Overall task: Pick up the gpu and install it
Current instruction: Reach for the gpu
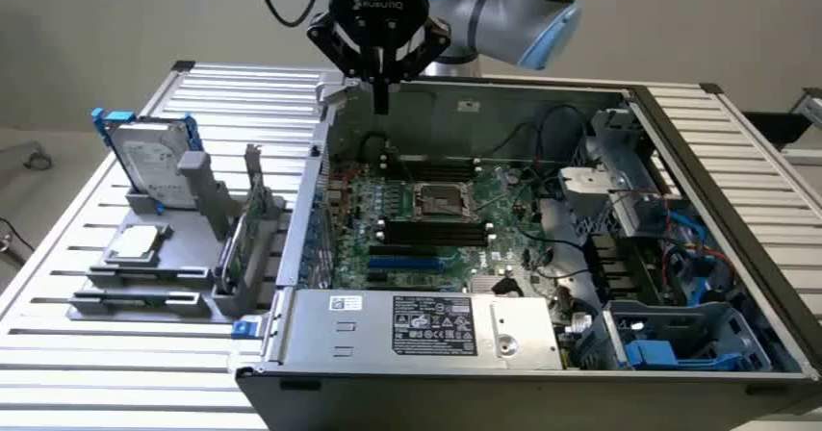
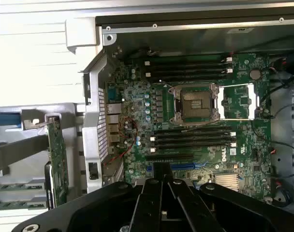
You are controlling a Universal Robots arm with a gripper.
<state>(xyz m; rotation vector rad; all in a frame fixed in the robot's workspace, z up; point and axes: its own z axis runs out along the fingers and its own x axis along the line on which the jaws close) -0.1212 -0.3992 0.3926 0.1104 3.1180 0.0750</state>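
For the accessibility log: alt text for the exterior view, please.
The arm's shut hand hangs empty above the open computer case. The gpu stands upright in a grey rack on the exterior view's left, outside the case.

The gpu (image 1: 242, 243) upright in its grey rack (image 1: 141, 303)
A thin card with its green circuit board (image 2: 57, 159) showing, it stands on its long edge, slotted along the rack's edge on the exterior view's right, not yet installed.
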